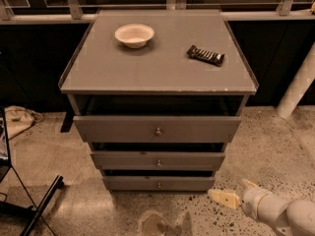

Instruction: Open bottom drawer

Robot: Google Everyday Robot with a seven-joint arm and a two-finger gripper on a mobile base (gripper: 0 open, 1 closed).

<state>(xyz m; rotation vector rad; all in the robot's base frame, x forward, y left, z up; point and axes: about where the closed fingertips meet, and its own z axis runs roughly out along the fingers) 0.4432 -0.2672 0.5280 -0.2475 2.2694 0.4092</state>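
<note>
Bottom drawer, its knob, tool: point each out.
bottom drawer point(128, 183), camera view, front panel left of knob.
knob point(159, 185), camera view, its centre.
tool point(227, 190), camera view, lower right, between its open fingertips, apart from the drawer.

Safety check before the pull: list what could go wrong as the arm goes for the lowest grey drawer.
1. The two-finger gripper sits low, right of the grey cabinet, fingers apart; the lowest grey drawer has only a small round metal knob, so a miss or slip seems possible.
2. The middle grey drawer juts out above it; the gripper might bump that or take the wrong knob.
3. A jerk could shift the white bowl on top.
</note>
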